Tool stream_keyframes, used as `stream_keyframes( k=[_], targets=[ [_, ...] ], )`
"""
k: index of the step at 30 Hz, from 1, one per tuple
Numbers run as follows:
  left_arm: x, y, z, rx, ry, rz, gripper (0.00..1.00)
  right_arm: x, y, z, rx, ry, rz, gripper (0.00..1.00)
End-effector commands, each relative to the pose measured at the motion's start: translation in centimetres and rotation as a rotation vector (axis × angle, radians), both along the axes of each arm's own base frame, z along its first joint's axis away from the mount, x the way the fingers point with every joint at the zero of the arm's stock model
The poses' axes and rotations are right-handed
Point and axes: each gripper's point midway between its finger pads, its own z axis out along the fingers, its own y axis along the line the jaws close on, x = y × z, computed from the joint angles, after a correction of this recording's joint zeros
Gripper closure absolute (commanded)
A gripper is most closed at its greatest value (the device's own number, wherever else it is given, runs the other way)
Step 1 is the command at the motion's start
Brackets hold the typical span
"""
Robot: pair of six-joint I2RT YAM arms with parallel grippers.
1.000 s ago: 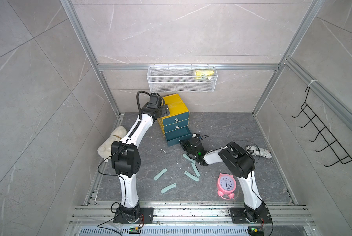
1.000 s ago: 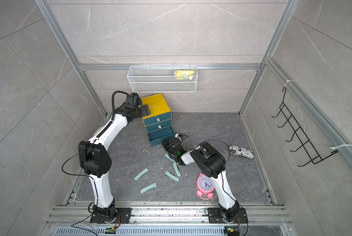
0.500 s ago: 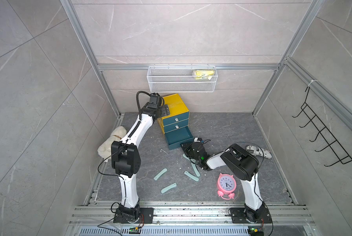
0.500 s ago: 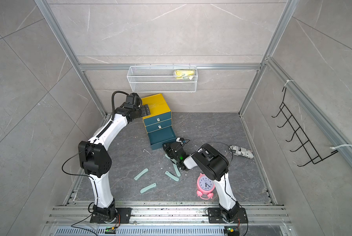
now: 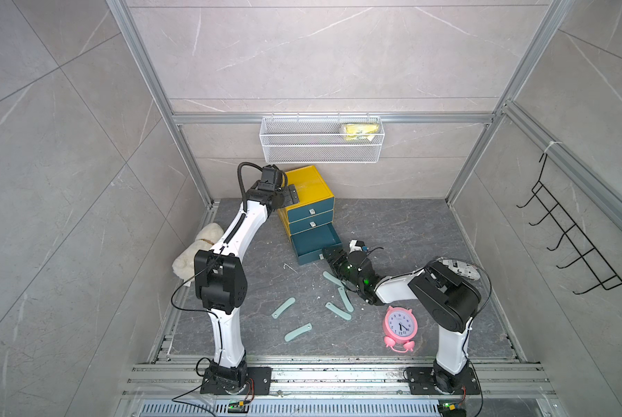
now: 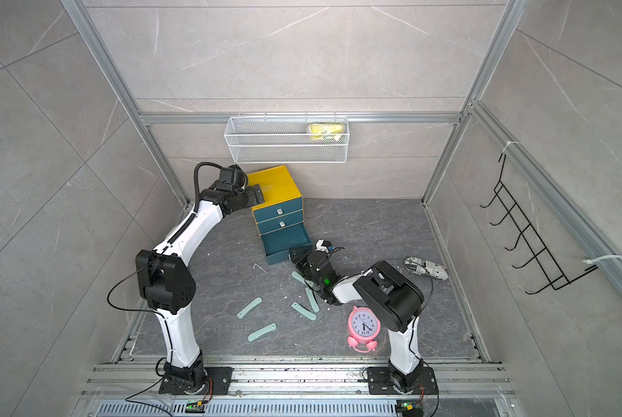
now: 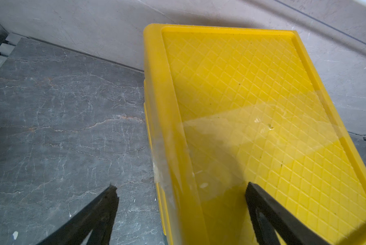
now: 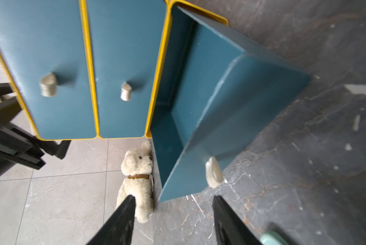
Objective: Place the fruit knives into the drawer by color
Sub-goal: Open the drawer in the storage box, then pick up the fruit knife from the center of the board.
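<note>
The drawer cabinet is yellow with three dark-teal fronts, and its bottom drawer stands pulled out and looks bare inside. Several mint-teal fruit knives lie on the floor in front of it, among them one knife and another. My right gripper is open just in front of the bottom drawer's silver pull, with nothing between its fingers. A mint knife end shows beside one finger. My left gripper is open, straddling the left edge of the cabinet's top.
A pink alarm clock stands near the right arm's elbow. A cream plush toy lies by the left wall. A patterned object lies behind the right arm. A white wire basket hangs on the back wall.
My right gripper's jaws have opened and drawn back a little from the bottom drawer's pull. The drawer stands slightly further out. The left arm has hardly moved.
</note>
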Motion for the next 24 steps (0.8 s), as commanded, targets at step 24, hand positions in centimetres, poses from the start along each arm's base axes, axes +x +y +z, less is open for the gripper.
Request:
stream_keyframes(
  k=[24],
  targets=[
    [-19.1,-0.3,2.0,-0.479,-0.052,-0.083,0.01,-17.1,-3.4,-4.3,-1.045,0.137,0.932,0.42]
  ],
)
